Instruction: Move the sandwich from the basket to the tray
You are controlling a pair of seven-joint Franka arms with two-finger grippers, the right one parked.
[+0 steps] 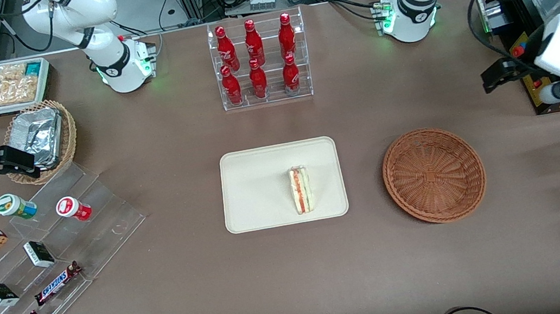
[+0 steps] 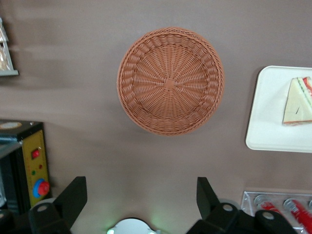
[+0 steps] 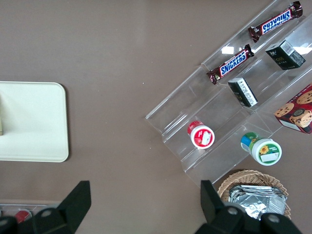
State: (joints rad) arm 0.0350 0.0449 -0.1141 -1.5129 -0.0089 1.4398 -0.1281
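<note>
From my end the sandwich (image 1: pixel 301 189) sits on the tray (image 1: pixel 251 183), basket (image 1: pixel 434 175) looks empty, and my pincer (image 2: pixel 141 195) hangs spread wide above the desk (image 1: pixel 193 278).

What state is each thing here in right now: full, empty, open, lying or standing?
sandwich: lying on the tray, nothing gripping it.
tray: flat on the table, holding only the sandwich.
basket: empty, upright beside the tray.
gripper: open, empty, raised above the table toward the working arm's end.
</note>
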